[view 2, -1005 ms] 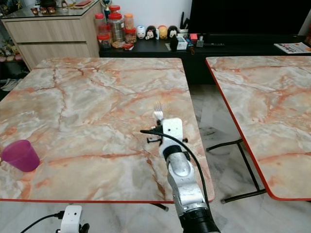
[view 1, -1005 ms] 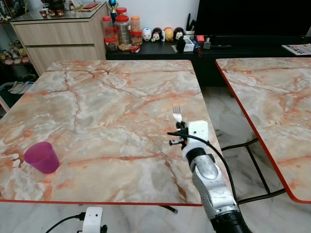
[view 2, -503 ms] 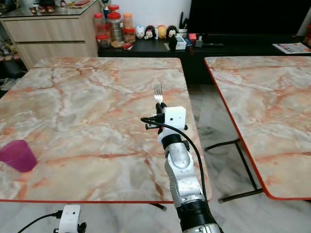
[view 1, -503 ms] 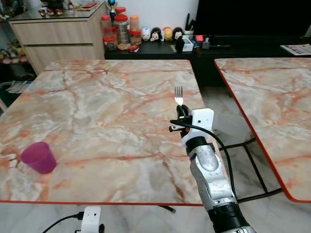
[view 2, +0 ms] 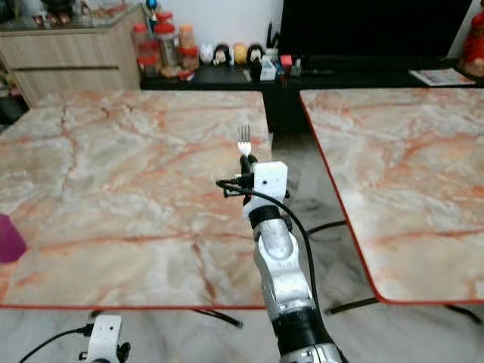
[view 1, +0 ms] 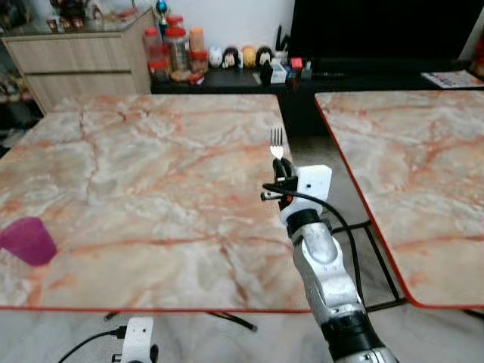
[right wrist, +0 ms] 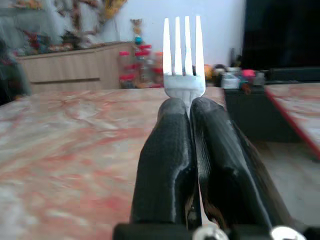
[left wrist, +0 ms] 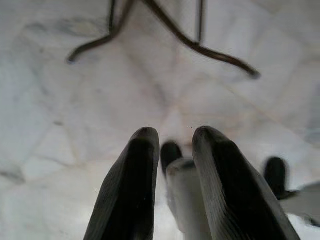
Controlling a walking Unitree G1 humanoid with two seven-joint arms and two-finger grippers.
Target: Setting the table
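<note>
Two marble tabletops stand side by side; the right pincer (view 1: 281, 180) hovers above the near right edge of the left tabletop (view 1: 151, 166), its black fingers (right wrist: 167, 155) clamped on a fork (view 1: 277, 143) held tines up. A purple cup (view 1: 27, 240) sits well apart near the front left. The left pincer (left wrist: 172, 145) hangs over the floor (left wrist: 75, 110), its fingers slightly parted.

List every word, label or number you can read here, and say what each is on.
No text can be read.
Jars on the cabinet: labels too blurred to read.
Magazine on the black TV stand: print too small to read.
Small boxes by the figurines: blurred, unreadable.
Fork in the right end effector: no marking visible.
Pink cup: no marking visible.
</note>
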